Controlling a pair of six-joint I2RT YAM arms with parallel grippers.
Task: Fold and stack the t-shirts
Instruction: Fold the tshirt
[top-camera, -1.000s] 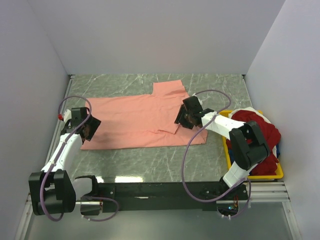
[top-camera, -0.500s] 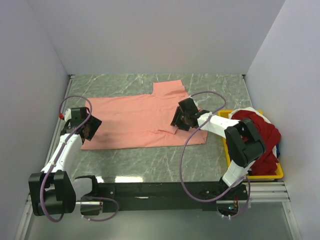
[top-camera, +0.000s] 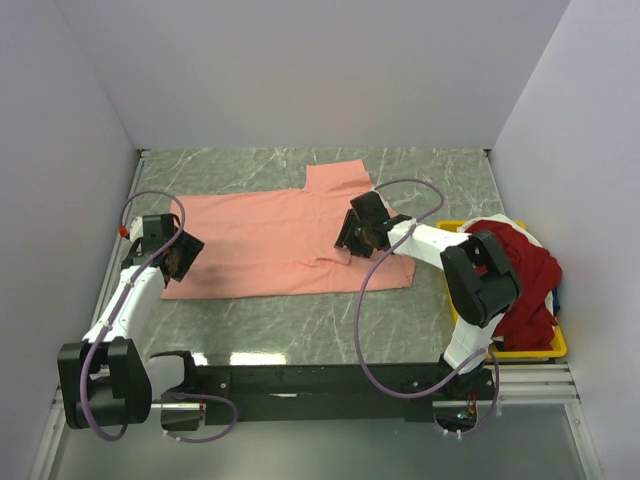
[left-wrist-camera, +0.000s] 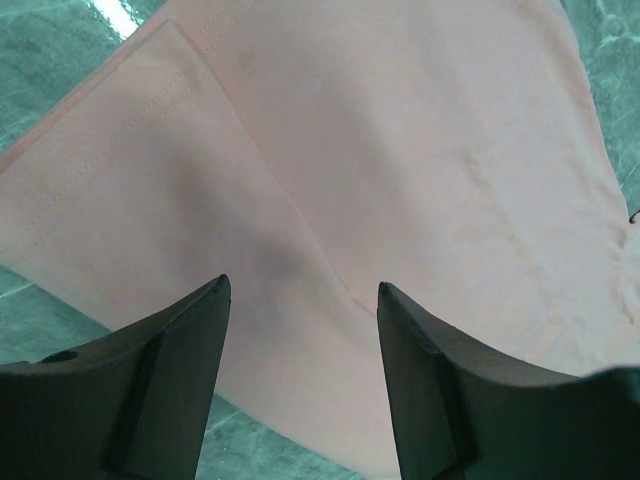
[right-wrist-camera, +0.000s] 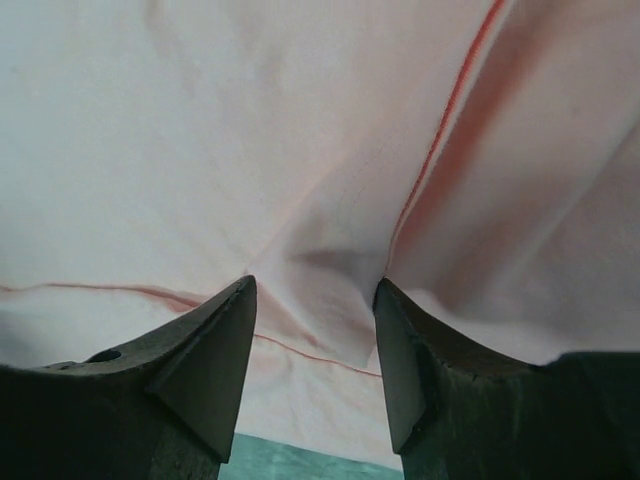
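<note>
- The left gripper hung with its jaws apart, over the near left corner of the salmon-pink t-shirt
- The right gripper had its jaws apart too, tips low at a hemmed fold near that shirt's right end
- That shirt lay spread flat on the marble table
- The deep red t-shirt lay heaped in the yellow bin, right of the salmon-pink one

No text, label, brand mark, number or sign can be read in any of the views.
</note>
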